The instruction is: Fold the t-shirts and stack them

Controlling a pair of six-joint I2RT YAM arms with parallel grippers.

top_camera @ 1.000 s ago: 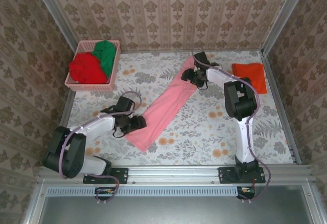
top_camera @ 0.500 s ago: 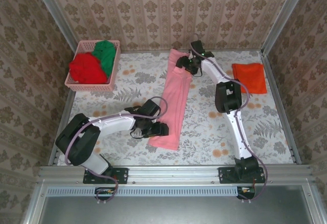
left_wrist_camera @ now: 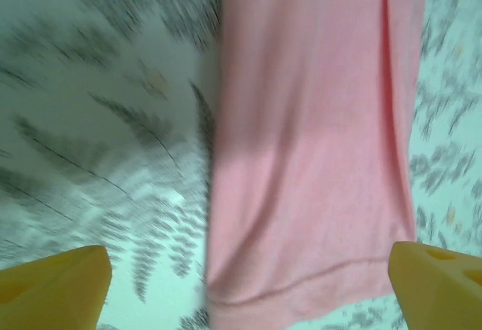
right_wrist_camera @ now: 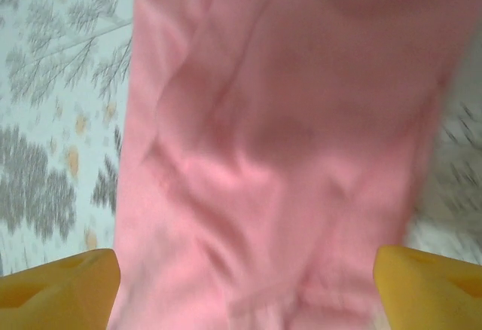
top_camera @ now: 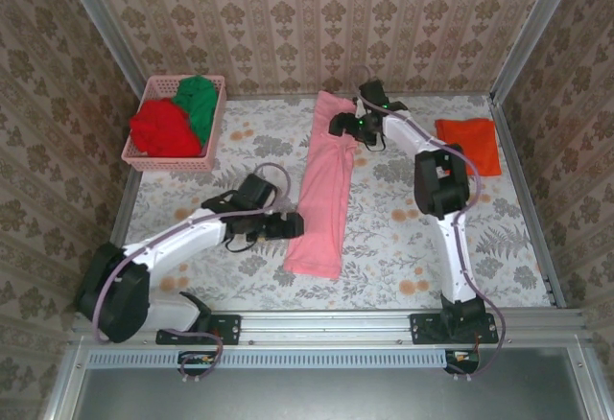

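The pink t-shirt [top_camera: 324,185] lies as a long, narrow strip down the middle of the worktop [top_camera: 403,247], its far end close to the back wall and its near end toward my bases. My left pincer [top_camera: 293,225] sits at the strip's left edge near its near end. In the left wrist view its yellow fingers [left_wrist_camera: 53,285] stand wide apart, and the hem of the cloth lies flat between them, gripped by neither. My right pincer [top_camera: 343,125] is over the far end of the strip, and from its wrist camera the fingers [right_wrist_camera: 56,288] are likewise spread wide, with rumpled pink cloth below them. The wrist pictures are blurred, so I cannot tell whether any fingertip touches the fabric. The orange t-shirt [top_camera: 468,144] lies folded square at the far right of the worktop, well apart from the pink one. The red t-shirt [top_camera: 161,128] and the green t-shirt [top_camera: 199,102] are bunched together in the basket [top_camera: 168,162] at the far left.
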